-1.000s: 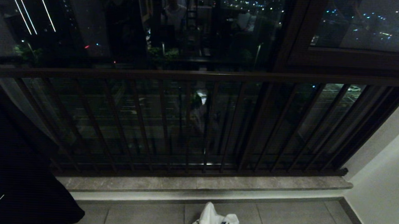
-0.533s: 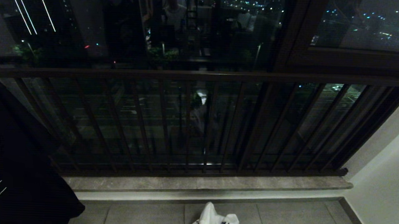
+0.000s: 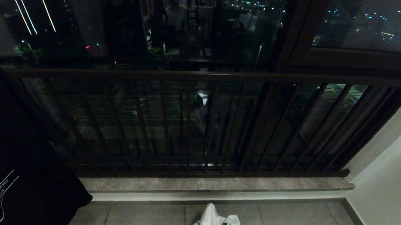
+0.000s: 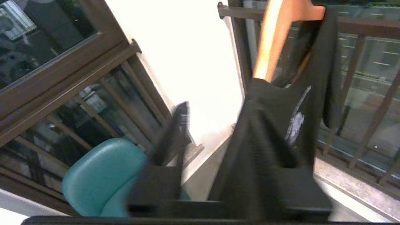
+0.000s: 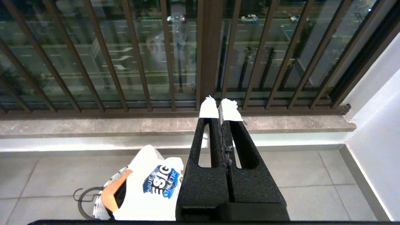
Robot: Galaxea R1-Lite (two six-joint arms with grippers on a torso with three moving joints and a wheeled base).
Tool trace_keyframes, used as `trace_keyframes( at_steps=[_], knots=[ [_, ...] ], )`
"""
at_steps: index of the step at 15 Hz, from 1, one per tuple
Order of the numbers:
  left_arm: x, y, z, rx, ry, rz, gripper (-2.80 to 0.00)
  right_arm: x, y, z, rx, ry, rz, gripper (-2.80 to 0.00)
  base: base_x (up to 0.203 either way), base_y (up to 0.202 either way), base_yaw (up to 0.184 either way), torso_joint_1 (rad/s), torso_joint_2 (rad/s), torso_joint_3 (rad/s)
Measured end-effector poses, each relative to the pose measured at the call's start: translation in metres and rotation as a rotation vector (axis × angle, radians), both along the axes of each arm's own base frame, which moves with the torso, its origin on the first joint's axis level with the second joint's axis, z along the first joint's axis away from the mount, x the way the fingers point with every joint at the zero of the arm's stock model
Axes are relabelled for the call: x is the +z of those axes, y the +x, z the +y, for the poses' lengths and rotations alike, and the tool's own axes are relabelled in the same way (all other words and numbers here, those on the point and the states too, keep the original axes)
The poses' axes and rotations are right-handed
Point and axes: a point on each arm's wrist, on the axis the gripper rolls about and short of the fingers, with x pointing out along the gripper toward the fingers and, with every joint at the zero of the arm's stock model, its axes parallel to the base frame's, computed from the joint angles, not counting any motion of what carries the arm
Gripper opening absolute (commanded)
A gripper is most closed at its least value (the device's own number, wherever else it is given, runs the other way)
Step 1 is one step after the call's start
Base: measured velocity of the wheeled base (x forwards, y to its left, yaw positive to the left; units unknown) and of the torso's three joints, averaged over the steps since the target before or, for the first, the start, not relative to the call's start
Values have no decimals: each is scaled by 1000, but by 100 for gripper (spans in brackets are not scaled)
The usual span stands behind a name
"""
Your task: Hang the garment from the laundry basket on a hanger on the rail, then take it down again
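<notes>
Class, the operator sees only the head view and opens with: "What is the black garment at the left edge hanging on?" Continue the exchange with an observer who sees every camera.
Observer: The left wrist view shows the black garment draped over a wooden hanger in front of the railing.
Operator: What is the white garment at the bottom edge lying in?
Observer: In the right wrist view it is heaped over the laundry basket on the floor tiles.
Operator: Where is the right gripper?
Observer: The right gripper is above the floor beside that basket. It points at the railing, with its fingers shut on nothing.
</notes>
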Motion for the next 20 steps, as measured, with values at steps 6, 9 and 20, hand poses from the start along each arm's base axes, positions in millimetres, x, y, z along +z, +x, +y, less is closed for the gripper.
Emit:
trace_keyframes(
  at_steps=[6,9,20],
  knots=[
    [3,5,4,-101,-12,-8,0,0,0,0,0,0,0,-280,0,0,0,0,0,0],
    [5,7,9,-224,-38,-36,0,0,0,0,0,0,0,-280,0,0,0,0,0,0],
    [14,39,8,-101,-69,-13,0,0,0,0,0,0,0,-280,0,0,0,0,0,0]
  ],
)
